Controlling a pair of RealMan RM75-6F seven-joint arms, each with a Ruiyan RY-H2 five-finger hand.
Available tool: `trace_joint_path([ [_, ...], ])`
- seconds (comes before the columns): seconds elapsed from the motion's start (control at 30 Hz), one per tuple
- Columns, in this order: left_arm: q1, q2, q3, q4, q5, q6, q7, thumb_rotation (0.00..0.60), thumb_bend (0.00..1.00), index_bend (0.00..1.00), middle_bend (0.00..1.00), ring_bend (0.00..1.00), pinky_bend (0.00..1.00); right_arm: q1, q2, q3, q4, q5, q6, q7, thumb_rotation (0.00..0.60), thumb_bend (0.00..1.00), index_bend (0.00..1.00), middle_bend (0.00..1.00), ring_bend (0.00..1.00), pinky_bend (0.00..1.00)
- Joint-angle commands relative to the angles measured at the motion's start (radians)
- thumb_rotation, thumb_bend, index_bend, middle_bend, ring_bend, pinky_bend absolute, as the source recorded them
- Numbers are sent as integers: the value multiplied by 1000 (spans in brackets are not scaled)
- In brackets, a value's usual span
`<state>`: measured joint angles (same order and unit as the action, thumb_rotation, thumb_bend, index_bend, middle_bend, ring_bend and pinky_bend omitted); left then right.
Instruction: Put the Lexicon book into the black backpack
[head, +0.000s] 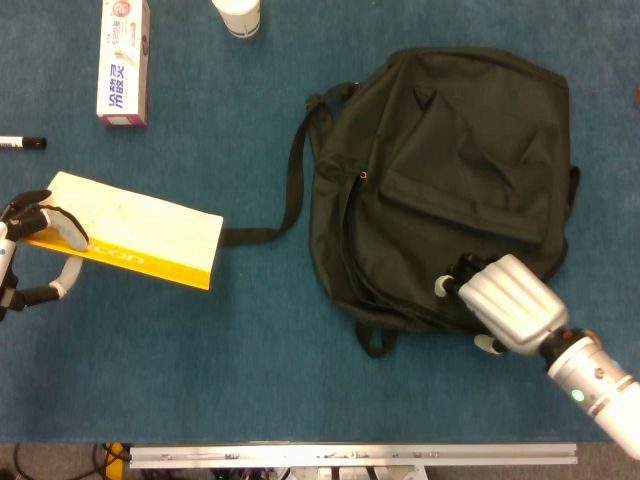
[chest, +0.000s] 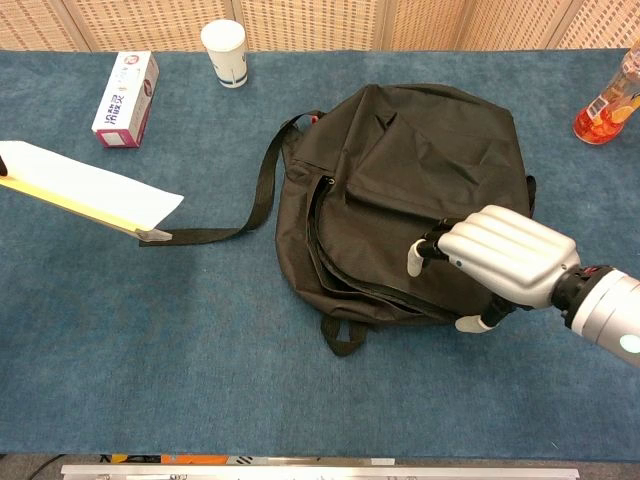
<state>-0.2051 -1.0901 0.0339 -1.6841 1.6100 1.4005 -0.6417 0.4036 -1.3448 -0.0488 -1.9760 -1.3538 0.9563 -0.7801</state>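
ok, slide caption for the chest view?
Right hand over black backpack; yellow book held aloft at left.

— Where do we look from?
— Our head view looks straight down on the bench (head: 200, 360); our chest view sits lower, tilted toward the far wall.
— What do we share?
— The backpack (head: 450, 170), mid-frame in both.

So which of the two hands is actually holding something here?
The left hand, gripping the yellow book at the table's left edge; the right hand is on the backpack, gripping nothing.
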Motion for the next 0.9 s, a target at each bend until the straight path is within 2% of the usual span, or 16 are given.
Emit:
trace_joint_path([
  [0.03,-1,1,2,4,2,-2,-7,600,386,666,494,379,168,-7,-58,-20,36,12,41,-65,600,0,356,361,254,502],
  [0.33,-5,8,6,13,11,-8,-31,600,385,666,494,379,168,-18,-164,-26,97,21,112,-155,600,0,332,355,248,502],
  [0.47,-6,16,9,13,19,-5,-37,600,385,665,494,379,167,-17,-172,-3,104,40,140,-156,600,0,332,354,248,502],
  [0.53,-8,19,10,14,21,-7,-39,600,385,665,494,379,167,-12,-172,15,103,70,145,-155,600,32,332,354,248,502],
  [0.57,-8,19,10,14,21,-8,-40,600,385,665,494,379,167,-9,-172,24,104,84,145,-156,600,64,332,354,248,502],
  [0.77,-12,20,9,12,19,-11,-39,600,385,665,494,379,167,32,-181,90,96,222,126,-155,600,481,332,360,250,521],
  [0.9,-12,20,6,13,13,-11,-42,600,385,665,494,379,167,73,-182,121,88,330,104,-176,600,636,350,391,292,599],
])
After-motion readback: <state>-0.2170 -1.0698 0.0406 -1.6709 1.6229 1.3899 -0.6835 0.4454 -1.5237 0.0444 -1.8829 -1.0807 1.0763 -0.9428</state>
